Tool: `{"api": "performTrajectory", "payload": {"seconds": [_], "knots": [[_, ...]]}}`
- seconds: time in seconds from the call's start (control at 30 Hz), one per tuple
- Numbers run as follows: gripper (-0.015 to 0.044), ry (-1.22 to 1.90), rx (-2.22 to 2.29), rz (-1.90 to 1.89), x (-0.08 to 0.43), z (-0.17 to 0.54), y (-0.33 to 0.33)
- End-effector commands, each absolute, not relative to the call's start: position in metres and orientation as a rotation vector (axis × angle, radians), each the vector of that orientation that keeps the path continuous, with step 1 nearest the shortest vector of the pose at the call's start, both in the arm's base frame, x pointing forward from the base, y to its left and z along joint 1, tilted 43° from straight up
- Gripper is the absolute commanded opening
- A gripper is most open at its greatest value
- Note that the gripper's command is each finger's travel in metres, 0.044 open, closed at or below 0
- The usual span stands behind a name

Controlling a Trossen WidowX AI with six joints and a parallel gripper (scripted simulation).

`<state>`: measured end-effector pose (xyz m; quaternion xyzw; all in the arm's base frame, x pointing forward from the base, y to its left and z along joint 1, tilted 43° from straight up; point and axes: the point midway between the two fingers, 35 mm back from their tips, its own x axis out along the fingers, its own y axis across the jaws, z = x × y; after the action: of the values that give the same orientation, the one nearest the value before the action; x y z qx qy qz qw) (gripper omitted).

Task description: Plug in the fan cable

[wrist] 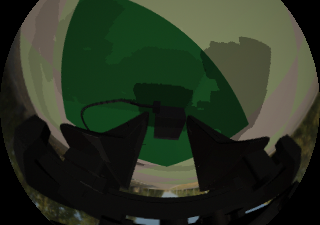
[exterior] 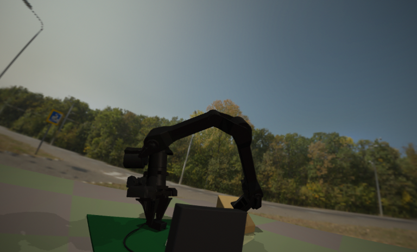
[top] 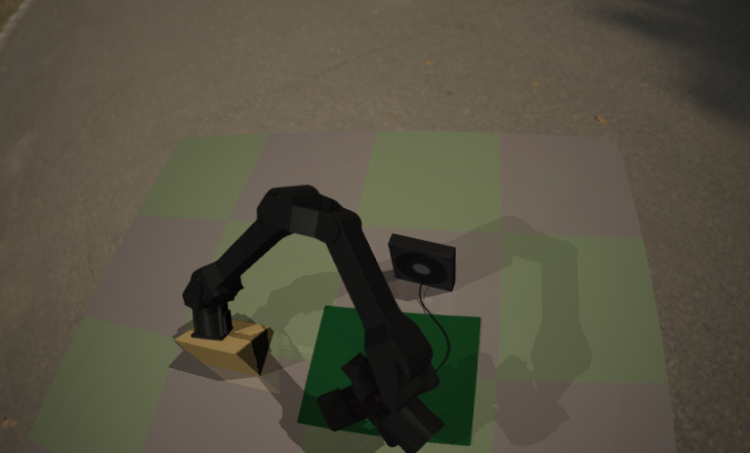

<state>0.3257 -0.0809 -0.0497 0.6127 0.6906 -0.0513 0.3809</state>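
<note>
The black plug [exterior: 160,226] [wrist: 169,125] lies on the green board [top: 337,338] [exterior: 106,229] [wrist: 90,45]. My gripper [exterior: 153,222] [wrist: 168,117] points down over the board, part open, with one fingertip on each side of the plug. The wrist view shows green between each finger and the plug, so it is not clamped. In the top view the arm hides the plug and fingertips. The thin black cable [top: 447,341] [exterior: 124,237] [wrist: 82,112] curves from the plug to the fan [top: 421,268] [exterior: 209,229]. Only a pale sliver of the header [exterior: 166,243] shows beside the fan; elsewhere it is hidden.
The fan stands upright just beyond the board's far edge in the top view. The arm's base stands on a tan block [top: 221,357] [exterior: 226,201] left of the board. The cable loops over the board's right part in the top view.
</note>
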Motion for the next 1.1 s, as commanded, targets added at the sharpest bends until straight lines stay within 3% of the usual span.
{"api": "performTrajectory", "payload": {"seconds": [0.0, 0.17, 0.33, 0.67, 1.07], "knots": [[0.0210, 1.773, 1.573, -0.131, 0.324, -0.053, -0.076], [0.0210, 1.773, 1.573, -0.131, 0.324, -0.053, -0.076], [0.0079, 1.768, 1.565, -0.131, 0.325, -0.052, -0.078], [0.0000, 1.768, 1.565, -0.131, 0.325, -0.052, -0.079], [0.0000, 1.770, 1.568, -0.135, 0.320, -0.026, -0.103]]}}
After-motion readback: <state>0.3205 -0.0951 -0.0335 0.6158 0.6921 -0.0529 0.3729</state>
